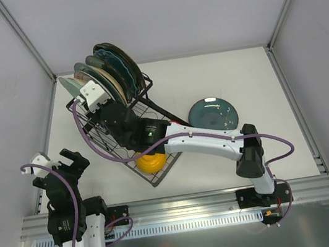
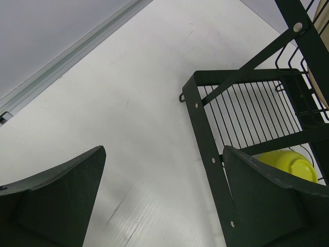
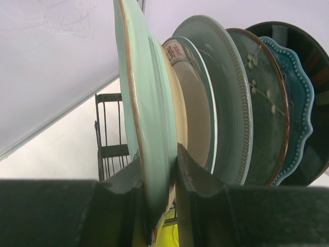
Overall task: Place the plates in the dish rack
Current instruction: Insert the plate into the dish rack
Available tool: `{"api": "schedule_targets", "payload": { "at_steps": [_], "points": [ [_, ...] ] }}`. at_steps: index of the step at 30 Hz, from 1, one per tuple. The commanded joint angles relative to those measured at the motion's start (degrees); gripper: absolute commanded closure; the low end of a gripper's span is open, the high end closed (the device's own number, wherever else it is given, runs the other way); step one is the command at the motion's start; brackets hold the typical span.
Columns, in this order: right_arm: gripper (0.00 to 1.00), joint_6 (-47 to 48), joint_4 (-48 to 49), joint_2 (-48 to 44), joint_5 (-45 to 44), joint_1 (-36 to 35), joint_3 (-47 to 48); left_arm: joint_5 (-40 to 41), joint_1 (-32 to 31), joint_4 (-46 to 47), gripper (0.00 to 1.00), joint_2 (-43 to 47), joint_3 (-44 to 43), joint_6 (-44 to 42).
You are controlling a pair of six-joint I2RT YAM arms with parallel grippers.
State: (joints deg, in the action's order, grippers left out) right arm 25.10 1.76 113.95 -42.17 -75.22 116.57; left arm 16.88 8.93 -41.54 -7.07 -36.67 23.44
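My right claw (image 3: 158, 167) is clamped on the rim of the mint green plate (image 3: 146, 92), upright at the 9 o'clock end of the row in the dish rack (image 3: 110, 149) at the table's 10 o'clock, so I'd seat it fully, clear of the next plate (image 3: 193, 103), before releasing.

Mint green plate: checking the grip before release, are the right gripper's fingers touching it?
Touching. The right wrist view shows the right gripper closed on the mint green plate, its fingers pressed against both faces with no gap.
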Motion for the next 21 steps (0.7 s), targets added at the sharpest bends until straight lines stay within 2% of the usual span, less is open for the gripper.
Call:
{"api": "schedule_targets", "payload": {
  "at_steps": [1, 7, 21],
  "points": [
    [1.0, 2.0, 9.8, 0.2, 2.0, 0.9, -1.7, -0.6, -0.3, 2.6, 0.01, 0.4, 0.2, 0.8],
    [0.99, 7.2, 13.7, 0.0, 0.5, -0.3, -3.6, -0.6, -0.4, 2.6, 0.01, 0.4, 0.3, 0.7],
    [0.99, 11.0, 16.4, -3.1, -3.7, -1.3, -5.7, -0.8, -0.3, 2.8, 0.01, 0.5, 0.4, 0.5]
  ]
}}
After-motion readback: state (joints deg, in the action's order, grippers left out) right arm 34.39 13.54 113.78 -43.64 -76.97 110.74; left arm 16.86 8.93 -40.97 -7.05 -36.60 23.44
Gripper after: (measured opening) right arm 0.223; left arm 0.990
